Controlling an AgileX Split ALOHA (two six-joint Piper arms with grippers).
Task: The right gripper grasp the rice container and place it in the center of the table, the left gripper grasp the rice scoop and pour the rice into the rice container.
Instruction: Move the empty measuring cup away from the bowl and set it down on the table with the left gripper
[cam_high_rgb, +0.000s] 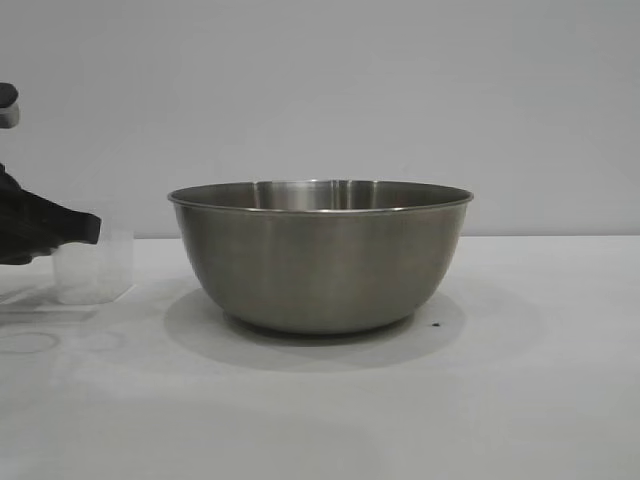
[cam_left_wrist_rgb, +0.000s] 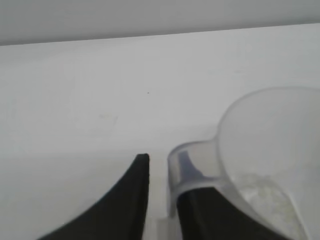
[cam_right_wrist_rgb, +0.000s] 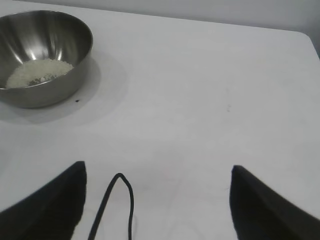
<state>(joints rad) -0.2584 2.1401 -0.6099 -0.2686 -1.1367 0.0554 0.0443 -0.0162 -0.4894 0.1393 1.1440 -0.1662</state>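
With rice (cam_right_wrist_rgb: 39, 73) already in the steel mixing bowl (cam_high_rgb: 320, 255) at frame centre, we judge the left gripper (cam_left_wrist_rgb: 162, 192), jaws slightly parted around the handle of the measuring cup (cam_high_rgb: 93, 265) standing on the worktop (cam_high_rgb: 520, 400) at left, is letting go, while the right gripper (cam_right_wrist_rgb: 157, 195) idles wide open, holding nothing.

We are looking at a plain grey wall (cam_high_rgb: 320, 90) running behind the table (cam_high_rgb: 550, 400). We are noticing a tiny dark speck (cam_high_rgb: 437, 325) lying on the white top, and faint ring marks (cam_high_rgb: 28, 343) showing near its left edge. In the right wrist view, we are seeing a thin black cable (cam_right_wrist_rgb: 125, 195) looping upward.
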